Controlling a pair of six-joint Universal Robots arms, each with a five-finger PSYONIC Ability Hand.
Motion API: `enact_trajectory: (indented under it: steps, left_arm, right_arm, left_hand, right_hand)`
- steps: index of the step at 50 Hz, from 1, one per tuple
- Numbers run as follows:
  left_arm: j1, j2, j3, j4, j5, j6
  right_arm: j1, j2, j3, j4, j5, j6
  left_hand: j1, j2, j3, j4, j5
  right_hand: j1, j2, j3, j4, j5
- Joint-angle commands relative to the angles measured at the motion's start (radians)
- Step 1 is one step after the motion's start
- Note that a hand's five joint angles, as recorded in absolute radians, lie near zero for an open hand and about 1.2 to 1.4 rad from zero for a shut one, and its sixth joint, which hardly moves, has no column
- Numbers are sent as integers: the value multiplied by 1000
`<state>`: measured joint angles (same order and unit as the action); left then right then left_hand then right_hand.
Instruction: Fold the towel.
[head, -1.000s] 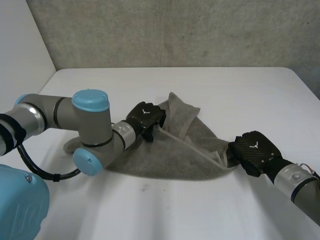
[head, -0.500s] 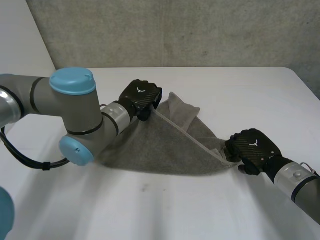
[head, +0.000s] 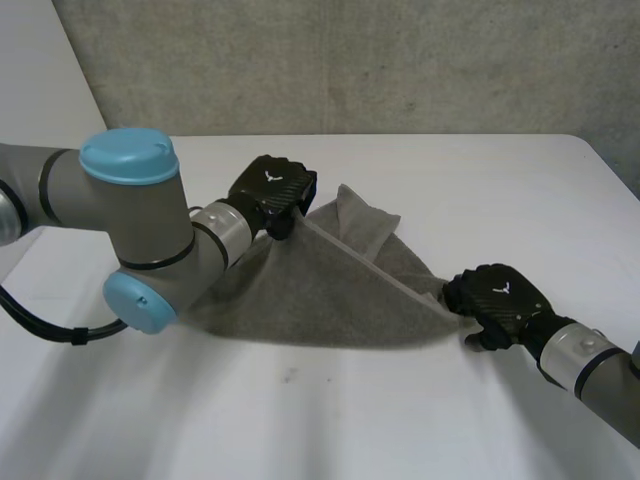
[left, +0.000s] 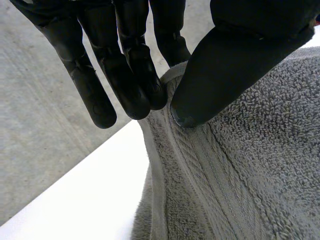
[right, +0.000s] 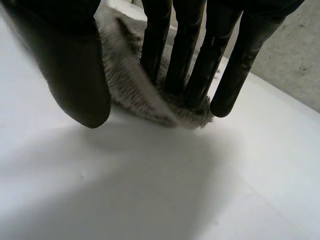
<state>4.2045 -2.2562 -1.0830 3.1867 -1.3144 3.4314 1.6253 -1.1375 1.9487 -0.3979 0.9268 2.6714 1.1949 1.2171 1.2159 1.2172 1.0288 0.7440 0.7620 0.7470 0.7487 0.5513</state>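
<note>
A grey towel (head: 320, 290) lies partly lifted on the white table (head: 300, 420). My left hand (head: 275, 195) holds one corner of it up over the table's back middle. In the left wrist view the thumb (left: 225, 65) and fingers (left: 130, 80) pinch the towel's hem (left: 165, 130). From there the towel's edge runs taut down to my right hand (head: 495, 298) at its right corner. In the right wrist view that corner (right: 135, 87) sits between the thumb (right: 70, 65) and the straight fingers (right: 200, 60), against the fingertips, low over the table.
A grey wall (head: 350, 60) stands behind the table's far edge. Bare white table (head: 520, 190) stretches to the right of the towel. My left arm (head: 130, 220) reaches across the table's left part.
My left hand has closed on the towel's corner and raised it up and back, pulling the edge taut. My right hand has slid slightly left with its corner.
</note>
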Motion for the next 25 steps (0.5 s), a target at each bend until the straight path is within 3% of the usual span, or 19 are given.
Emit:
enact_trajectory:
  steps: [1,4,5,6,7,14,19,22,25]
  left_arm:
    - [14,30,-6,1,-34,-1]
    - [19,41,-8,-1,-45,-4]
    - [19,46,-11,-2,-45,-6]
    - [19,52,-14,-2,-45,-11]
    - [19,52,-14,-2,-45,-11]
    - [19,109,-83,-1,-40,-26]
    - [19,179,-124,-2,-42,-27]
    - [20,236,-150,-2,-45,-29]
    - [25,300,-175,-4,-46,-29]
  right_arm:
    - [8,24,-10,-1,1,-1]
    - [16,30,-17,-1,6,-1]
    - [24,28,-22,-2,7,1]
    - [24,28,-22,-2,7,1]
    - [28,21,-30,-6,7,1]
    - [25,-71,-63,1,27,54]
    - [21,-269,-109,10,41,227]
    - [21,-315,-132,25,44,268]
    - [21,-415,-197,117,56,324]
  left_hand:
    - [201,179,180,179,193]
    - [201,179,180,179,193]
    - [201,179,180,179,193]
    - [201,179,180,179,193]
    - [201,179,180,179,193]
    - [201,179,180,179,193]
    - [201,179,180,179,193]
    - [201,179,180,179,193]
    - [201,179,180,179,193]
  right_hand:
    - [-37,-55,-40,-41,-19]
    - [59,41,56,55,78]
    - [313,295,310,308,331]
    - [316,298,313,311,334]
    - [649,631,646,644,667]
    - [652,634,649,648,670]
    - [652,634,649,648,670]
    - [652,634,649,648,670]
    - [652,634,649,648,670]
